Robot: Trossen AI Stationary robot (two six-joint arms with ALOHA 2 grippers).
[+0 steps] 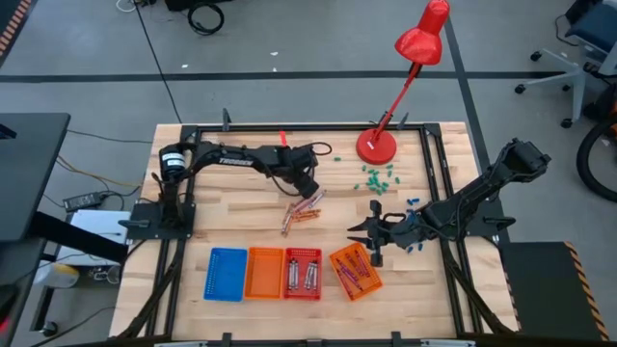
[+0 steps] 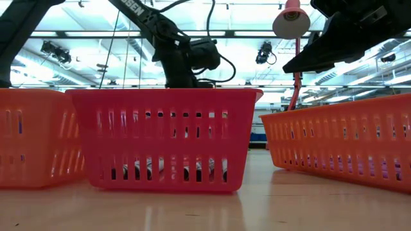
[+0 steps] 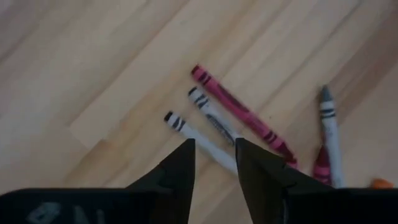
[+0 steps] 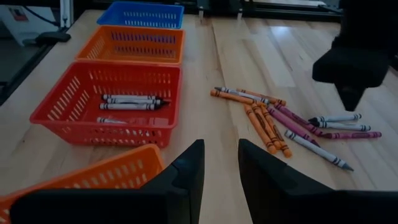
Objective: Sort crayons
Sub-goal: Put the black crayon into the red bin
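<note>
On the wooden worktop lies a loose pile of crayons, near the middle. The left gripper hangs just over the pile. In the left wrist view its two dark fingers stand a little apart with a gap between them, and they hold nothing. A grey crayon lies on the wood and its near end runs under that gap. Next to it lie one more grey crayon and a red-pink crayon. The right gripper waits off to the side, near the orange basket that sits tilted. Its fingers are also a little apart and hold nothing. Four baskets stand in a row along the front of the worktop: a blue basket, a second orange basket, a red basket and the tilted one. A few grey crayons lie in the red basket, and some purple ones lie in the tilted orange basket. A red lamp stands at the back, with small green bits beside it.
</note>
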